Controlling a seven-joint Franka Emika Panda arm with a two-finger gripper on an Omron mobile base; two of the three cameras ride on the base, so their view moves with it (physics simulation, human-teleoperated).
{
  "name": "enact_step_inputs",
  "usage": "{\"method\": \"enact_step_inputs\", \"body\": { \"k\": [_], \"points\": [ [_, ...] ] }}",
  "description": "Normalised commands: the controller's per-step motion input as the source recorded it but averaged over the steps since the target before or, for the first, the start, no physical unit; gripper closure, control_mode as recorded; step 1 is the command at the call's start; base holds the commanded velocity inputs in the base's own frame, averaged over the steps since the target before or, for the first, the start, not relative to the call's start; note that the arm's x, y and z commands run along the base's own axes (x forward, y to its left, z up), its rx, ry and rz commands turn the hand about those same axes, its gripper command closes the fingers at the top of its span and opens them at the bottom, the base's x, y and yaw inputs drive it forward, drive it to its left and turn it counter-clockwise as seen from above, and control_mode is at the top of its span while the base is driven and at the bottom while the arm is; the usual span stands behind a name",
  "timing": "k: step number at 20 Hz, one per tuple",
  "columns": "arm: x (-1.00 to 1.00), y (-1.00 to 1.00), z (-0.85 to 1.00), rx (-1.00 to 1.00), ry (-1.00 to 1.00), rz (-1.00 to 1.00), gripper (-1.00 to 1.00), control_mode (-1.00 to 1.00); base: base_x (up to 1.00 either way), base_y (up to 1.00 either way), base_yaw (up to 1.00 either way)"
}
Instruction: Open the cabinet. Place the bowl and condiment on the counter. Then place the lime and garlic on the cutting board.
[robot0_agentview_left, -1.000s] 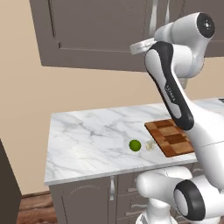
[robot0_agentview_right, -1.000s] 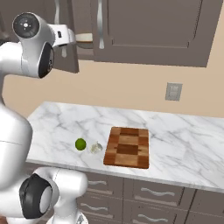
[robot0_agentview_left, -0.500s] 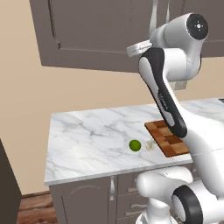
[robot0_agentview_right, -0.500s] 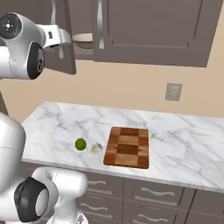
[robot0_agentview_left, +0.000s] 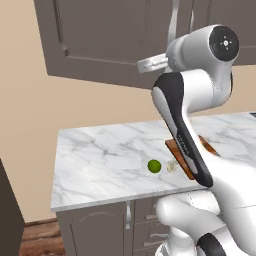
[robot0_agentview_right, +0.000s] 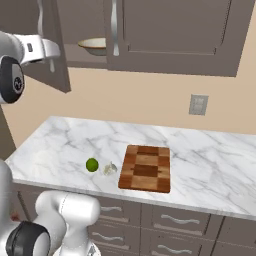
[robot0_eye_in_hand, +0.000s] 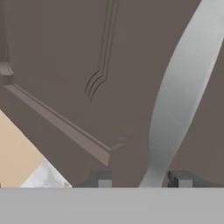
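My gripper (robot0_eye_in_hand: 139, 179) is shut on the long silver handle (robot0_eye_in_hand: 183, 87) of the cabinet's left door (robot0_agentview_right: 52, 55), which stands swung partly open. In the right base view the gripper (robot0_agentview_right: 51, 56) is at that door's lower edge; the left base view has it (robot0_agentview_left: 146, 64) in front of the door's lower part. The bowl (robot0_agentview_right: 95, 46) sits on the shelf inside the cabinet. The condiment is hidden. On the counter (robot0_agentview_right: 210, 165) the lime (robot0_agentview_right: 92, 164) and garlic (robot0_agentview_right: 109, 169) lie side by side, just left of the cutting board (robot0_agentview_right: 146, 168). Lime (robot0_agentview_left: 154, 166) and garlic (robot0_agentview_left: 171, 166) also lie beside my arm.
The cabinet's right door (robot0_agentview_right: 175, 35) is closed, its handle (robot0_agentview_right: 115, 25) next to the opening. A wall outlet (robot0_agentview_right: 198, 104) sits above the counter's right part. Lower drawers (robot0_agentview_right: 175, 220) run beneath the counter. A dark panel (robot0_agentview_left: 7, 210) stands at far left.
The left cabinet door has swung further open with my gripper on its handle. My arm has moved outward with it, and more of the bowl on the shelf shows.
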Motion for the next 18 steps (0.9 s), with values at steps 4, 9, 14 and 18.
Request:
{"method": "enact_step_inputs", "body": {
  "k": [4, 9, 14, 18],
  "points": [
    [-0.56, 1.0, 0.1, -0.01, -0.01, -0.01, 1.0, -1.0, 0.0, 0.0, 0.0],
    [-0.45, 1.0, 0.24, -0.02, 0.0, -0.02, 1.0, -1.0, 0.0, 0.0, 0.0],
    [-0.4, 0.99, 0.22, -0.01, 0.0, -0.02, 1.0, -1.0, 0.0, 0.0, 0.0],
    [-0.3, 0.8, 0.21, -0.02, 0.01, -0.02, 1.0, -1.0, 0.0, 0.0, 0.0]
  ]
}}
